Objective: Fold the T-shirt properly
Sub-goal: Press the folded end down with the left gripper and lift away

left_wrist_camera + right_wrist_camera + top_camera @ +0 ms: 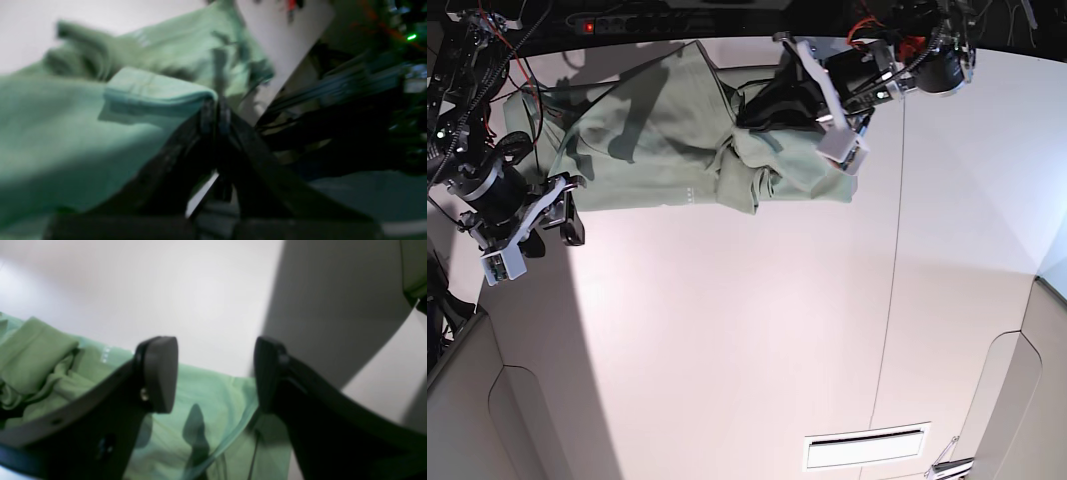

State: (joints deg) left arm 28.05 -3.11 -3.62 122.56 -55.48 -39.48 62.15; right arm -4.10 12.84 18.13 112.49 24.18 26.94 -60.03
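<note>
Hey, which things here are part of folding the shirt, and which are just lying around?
Part of the job:
- T-shirt
- left gripper, shut on a fold of it
- right gripper, open, empty

Just there:
- white table
- power strip behind
- cables

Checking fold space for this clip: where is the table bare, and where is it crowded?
Bare: the broad white table in front of the T-shirt, out to the slot near the front edge. Crowded: the back strip, where the bunched shirt, the left gripper shut on it, and the open right gripper sit.
</note>
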